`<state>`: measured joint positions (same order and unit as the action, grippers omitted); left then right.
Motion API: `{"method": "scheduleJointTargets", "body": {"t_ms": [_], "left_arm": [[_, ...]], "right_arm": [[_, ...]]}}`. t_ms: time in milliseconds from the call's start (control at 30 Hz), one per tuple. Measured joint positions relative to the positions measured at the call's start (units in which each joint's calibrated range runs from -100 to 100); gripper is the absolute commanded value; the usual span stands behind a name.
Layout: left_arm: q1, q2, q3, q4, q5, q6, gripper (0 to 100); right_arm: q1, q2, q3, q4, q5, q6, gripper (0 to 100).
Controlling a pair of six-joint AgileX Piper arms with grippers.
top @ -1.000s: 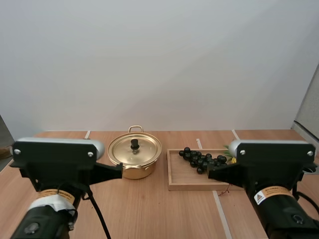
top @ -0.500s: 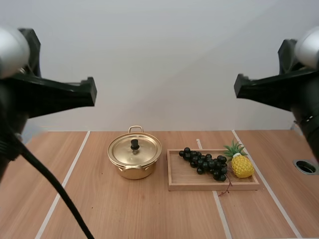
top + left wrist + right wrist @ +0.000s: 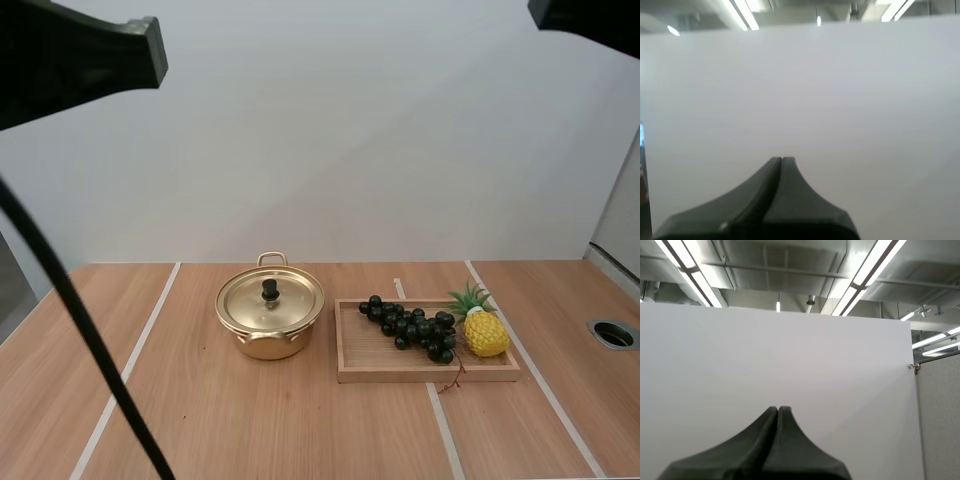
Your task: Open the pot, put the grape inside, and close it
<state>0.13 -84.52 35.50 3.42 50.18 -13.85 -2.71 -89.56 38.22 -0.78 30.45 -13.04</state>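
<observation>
At the left hand (image 3: 781,160) the two black fingers lie pressed together as one dark wedge, clenched on nothing; the right hand (image 3: 778,409) is the same — closed and empty. From the high view, the left arm (image 3: 90,50) and the right arm (image 3: 590,15) hang far up, well apart from everything on the counter (image 3: 250,430) below.

Down there the pot (image 3: 270,330) stands upright, its lid (image 3: 290,302) seated flat on the rim with the black knob (image 3: 270,290) pointing up. Just beside it, on the robot's right, lies the wooden tray (image 3: 400,373). On the tray rests the bunch of grapes (image 3: 410,327), with a small pineapple (image 3: 485,333) at its far end (touching or only very near, I cannot tell).

I judge that nothing of the task is done yet: the pot is closed, the grapes are outside it, and neither hand is near either. All three steps remain — take the lid off by its knob, carry the grapes from tray to pot, and set the lid back. The first probably falls to the left hand, which is on the pot's side. It would have to come down and spread its fingers before it could take that small knob.
</observation>
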Motion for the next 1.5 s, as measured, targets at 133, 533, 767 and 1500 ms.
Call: {"method": "scheduleJointTargets", "body": {"t_ms": [133, 533, 767, 1500], "left_arm": [[0.00, 8.76, -4.21, 0.12, 1.55, 0.00, 0], [0.00, 27.22, -12.76, 0.22, -0.56, 2.45, 0], [0.00, 36.72, -15.37, 0.22, -3.55, 2.78, 0], [0.00, 37.33, -15.46, 0.22, 1.72, 17.18, 100]], "right_arm": [[0.00, 10.70, -7.11, 0.00, 7.40, 0.00, 0], [0.00, 33.36, -18.66, 0.00, 20.74, 0.00, 0], [0.00, 41.41, -20.27, 0.00, 22.25, 0.00, 0], [0.00, 35.75, -20.48, 0.00, 17.55, 1.33, 100]]}}
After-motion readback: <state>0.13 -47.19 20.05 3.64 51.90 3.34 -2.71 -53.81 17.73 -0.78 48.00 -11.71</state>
